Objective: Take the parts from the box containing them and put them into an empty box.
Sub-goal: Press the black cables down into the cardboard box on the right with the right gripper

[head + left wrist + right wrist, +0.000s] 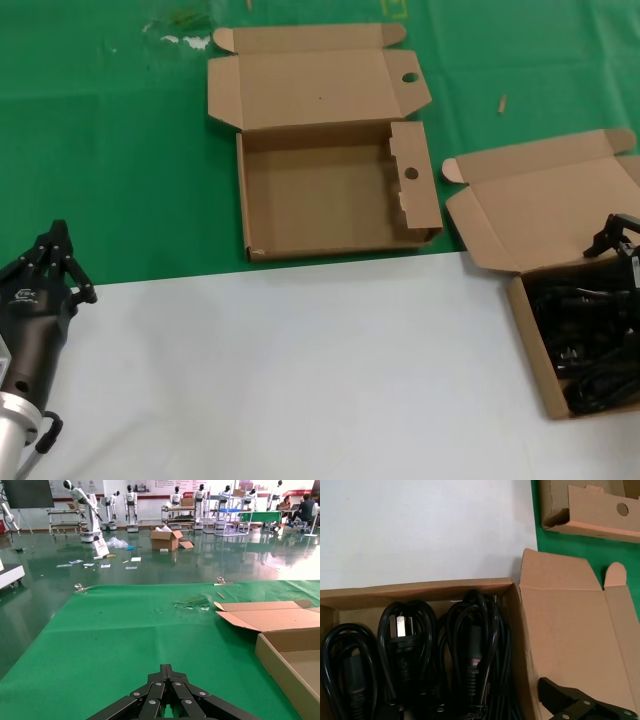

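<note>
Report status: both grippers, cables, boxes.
Left gripper parked near table edge, shut, empty. Right gripper over the full box, holding nothing. Cables all inside. Empty box open, nothing blocking.

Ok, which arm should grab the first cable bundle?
Right. Its pincer hangs at the plain brown cardboard box holding the black looped power cables; the left pincer sits far across the table.

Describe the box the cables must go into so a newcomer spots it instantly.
On the green mat, find the open cardboard box just short of its edge with the white surface. It holds nothing, and its flaps have round holes; the box of black cables has none.
</note>
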Robot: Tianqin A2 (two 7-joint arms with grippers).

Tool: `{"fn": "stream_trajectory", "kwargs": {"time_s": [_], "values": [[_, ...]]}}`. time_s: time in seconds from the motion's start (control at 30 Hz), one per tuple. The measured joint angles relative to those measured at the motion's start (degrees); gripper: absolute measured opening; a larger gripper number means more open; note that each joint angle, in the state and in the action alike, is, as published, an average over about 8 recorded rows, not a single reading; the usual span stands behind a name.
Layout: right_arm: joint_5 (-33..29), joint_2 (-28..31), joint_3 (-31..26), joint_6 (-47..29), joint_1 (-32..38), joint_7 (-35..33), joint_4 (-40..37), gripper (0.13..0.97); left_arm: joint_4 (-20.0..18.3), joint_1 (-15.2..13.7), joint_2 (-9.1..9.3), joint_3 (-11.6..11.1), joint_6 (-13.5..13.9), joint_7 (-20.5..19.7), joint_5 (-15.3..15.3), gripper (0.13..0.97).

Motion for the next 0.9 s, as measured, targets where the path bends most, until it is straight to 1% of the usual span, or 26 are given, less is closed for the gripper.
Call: {"fn": "stream_trajectory", "kwargs": {"time_s": [0.07,0.1,0.37,0.4,0.67,0.8,0.9], "values": [[-0.1,-0.2,-0.1,0.1,0.2,0.1,-0.1,0.665,0.0,0.0,0.00,0.0,0.0,0.0,0.0,0.140],[-0.2,-0.2,-0.1,0.1,0.3,0.1,-0.1,0.665,0.0,0.0,0.00,0.0,0.0,0.0,0.0,0.140],[-0.8,-0.1,0.3,0.3,2.2,1.1,1.5,0.463,0.0,0.0,0.00,0.0,0.0,0.0,0.0,0.140],[-0.8,0.0,0.4,0.3,2.5,1.3,1.7,0.463,0.0,0.0,0.00,0.0,0.0,0.0,0.0,0.140],[-1.2,1.4,0.6,-0.3,2.2,2.8,3.7,0.279,0.0,0.0,0.00,0.0,0.0,0.0,0.0,0.140],[-1.1,2.1,0.8,-0.7,1.3,3.6,4.7,0.279,0.0,0.0,0.00,0.0,0.0,0.0,0.0,0.140],[-0.9,2.5,1.0,-0.8,0.8,4.2,5.4,0.250,0.0,0.0,0.00,0.0,0.0,0.0,0.0,0.140]]}}
